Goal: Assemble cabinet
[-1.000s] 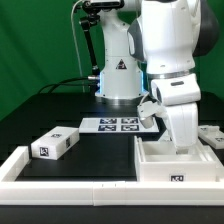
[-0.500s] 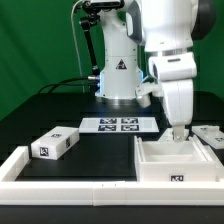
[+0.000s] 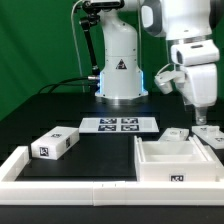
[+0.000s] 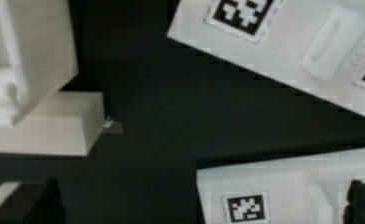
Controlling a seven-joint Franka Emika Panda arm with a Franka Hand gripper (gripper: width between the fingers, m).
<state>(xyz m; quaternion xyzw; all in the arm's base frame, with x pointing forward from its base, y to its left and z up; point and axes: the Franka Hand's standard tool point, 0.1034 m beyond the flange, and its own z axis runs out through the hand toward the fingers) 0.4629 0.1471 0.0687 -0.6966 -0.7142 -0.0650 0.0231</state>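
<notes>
1. Black matte table (image 3: 60, 115) carries everything; a long low white border rail (image 3: 70, 186) runs along its near edge, probably to keep parts inside the work area.
2. White Franka arm (image 3: 190, 40) reaches down at the exterior view's right, well clear of the left-hand part.
3. Large white plastic cabinet shell (image 3: 150, 172) lies open side up just behind the rail, tag on its front wall; its compartments look bare, so I judge no drawer is fitted yet.
4. Flat white marker board (image 3: 120, 124) lies behind the shell, near the arm's base; it is a rig reference only.
5. Small white tagged drawer block (image 3: 55, 145) lies alone at the exterior view's left, well apart from the shell, apparently waiting its turn.
6. White tagged loose parts (image 3: 210, 137) lie just behind the shell; the wrist view shows one right under the camera.
7. Two-finger gripper (image 3: 200, 118) hovers above those parts; fingers spread and empty in the wrist view; likely lining up a pick.
</notes>
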